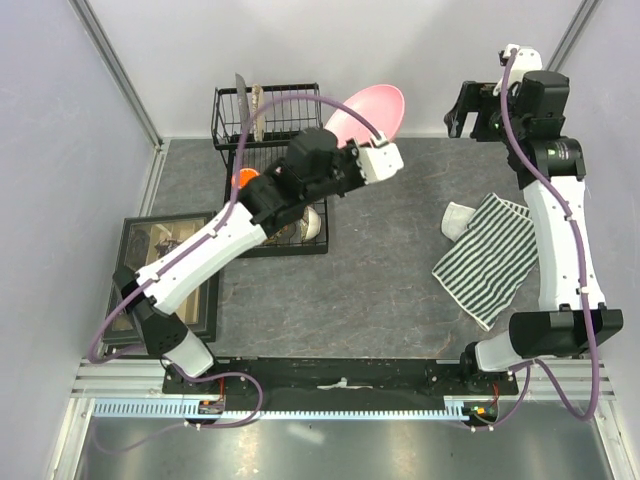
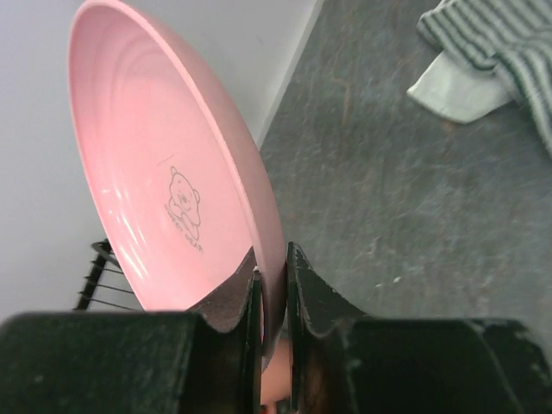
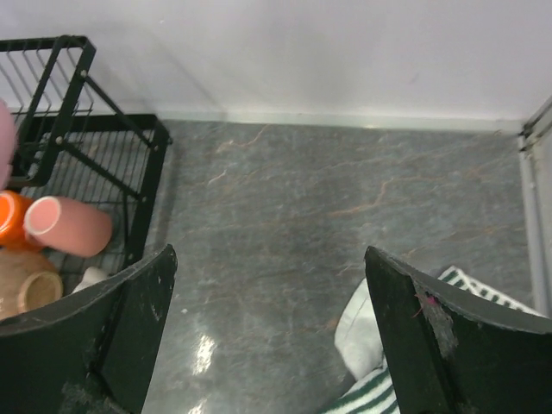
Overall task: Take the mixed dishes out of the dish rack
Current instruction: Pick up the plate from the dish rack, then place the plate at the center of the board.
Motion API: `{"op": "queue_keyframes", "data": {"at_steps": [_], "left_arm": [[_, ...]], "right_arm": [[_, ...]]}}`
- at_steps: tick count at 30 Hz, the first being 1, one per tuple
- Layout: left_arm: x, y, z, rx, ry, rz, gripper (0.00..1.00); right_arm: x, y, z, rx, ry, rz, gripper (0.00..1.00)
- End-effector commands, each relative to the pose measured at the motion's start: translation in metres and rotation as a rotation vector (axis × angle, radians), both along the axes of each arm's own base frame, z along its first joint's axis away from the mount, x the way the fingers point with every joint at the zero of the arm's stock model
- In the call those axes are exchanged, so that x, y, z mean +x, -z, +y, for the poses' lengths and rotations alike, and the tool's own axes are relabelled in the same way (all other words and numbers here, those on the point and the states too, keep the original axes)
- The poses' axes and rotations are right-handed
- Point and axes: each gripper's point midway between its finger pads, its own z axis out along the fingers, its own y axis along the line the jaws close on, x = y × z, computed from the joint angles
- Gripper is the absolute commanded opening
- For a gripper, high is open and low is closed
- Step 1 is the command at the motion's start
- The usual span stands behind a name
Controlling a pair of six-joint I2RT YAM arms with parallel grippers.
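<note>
From above: my left claw is closed on the rim of the pink dish. The dish stands on edge beyond my fingertips, toward the back wall, and looks clear of the dish rack, which lies back along my forearm. The orange mug and a small white bowl sit on the rack's base under that arm. My right claw hangs well apart on the other side. The striped cloth is behind it, near its own base. Bare table lies between the two claws, and I judge the dish should go down there (it has to tip flat first).

Left wrist: the jaws pinch the dish by its near rim, one pad on each face. Its face rises steeply up and to the left of my left claw, with a small bear print in the middle. The grey floor is to the right, with the cloth far off at the upper right. Only this view shows how thin my hold on the edge is, so a slip looks possible.

Right wrist: my right claw is spread wide and holds nothing, with grey floor straight ahead. Off its left finger is the rack, holding the orange mug, a pink mug lying on its side, and a tan-brown bowl. My left arm hides the last two in the overhead view. Of the two claws, the left is nearer the rack.
</note>
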Motion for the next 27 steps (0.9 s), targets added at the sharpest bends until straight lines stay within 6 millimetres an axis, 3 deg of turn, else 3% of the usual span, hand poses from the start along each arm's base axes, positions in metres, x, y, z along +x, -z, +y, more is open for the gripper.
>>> {"op": "queue_keyframes", "data": {"at_steps": [1, 7, 12, 27], "left_arm": [[0.013, -0.011, -0.005, 0.122, -0.094, -0.253, 0.02], [0.009, 0.013, -0.028, 0.222, -0.083, -0.333, 0.02], [0.009, 0.028, -0.041, 0.293, -0.071, -0.392, 0.02], [0.008, 0.071, -0.060, 0.400, -0.017, -0.395, 0.02]], "right_arm": [[-0.008, 0.001, 0.008, 0.133, -0.073, 0.082, 0.98], [-0.010, 0.014, 0.022, 0.221, -0.179, 0.170, 0.93], [-0.015, 0.013, 0.028, 0.231, -0.218, 0.180, 0.92], [-0.018, 0.027, 0.038, 0.235, -0.281, 0.217, 0.87]]}}
